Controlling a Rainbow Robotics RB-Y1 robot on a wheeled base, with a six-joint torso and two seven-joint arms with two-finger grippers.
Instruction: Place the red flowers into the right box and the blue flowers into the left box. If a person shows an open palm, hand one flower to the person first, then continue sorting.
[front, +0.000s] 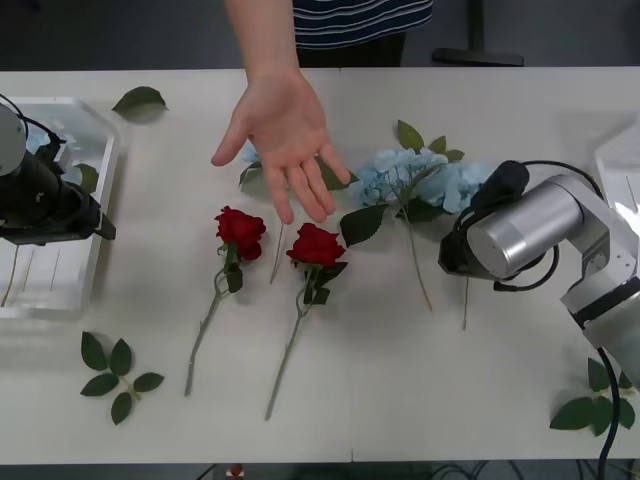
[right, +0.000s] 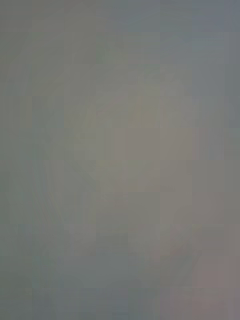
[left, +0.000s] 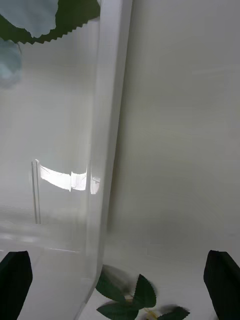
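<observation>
White tabletop (front: 400, 400) runs under everything we see from the front. There our left gripper (front: 100, 228) hangs over the left box (front: 100, 140), and the right arm (front: 530, 235) reaches in from the right side, its gripper hidden behind the silver wrist, so we cannot tell how those fingers stand. A person's hand (front: 282, 140) is held out palm open above the table, beyond the roses from us.

Two red flowers (front: 240, 232) lie side by side between our two arms, blooms away from us, stems trailing toward us. The blue flowers (front: 415, 180) lie just left of the right wrist, their stems (front: 420, 265) running past it. A sliver of the right box (front: 620, 165) shows beyond the right arm at the table's edge.

The left wrist view adds what the front cannot: our left fingers (left: 15, 277) are spread wide, dark at both corners, pinching nothing. Between them runs the clear rim of the left box, with a pale blue bloom (left: 30, 15) and a serrated leaf (left: 75, 15) lying inside it, ahead of the gripper. Just outside the rim, near the fingertips, sits a loose leaf sprig (left: 135, 300); the front view places it (front: 115, 375) on the table nearer to us than the box.

The right wrist view is a grey blur; we can make out nothing there.
</observation>
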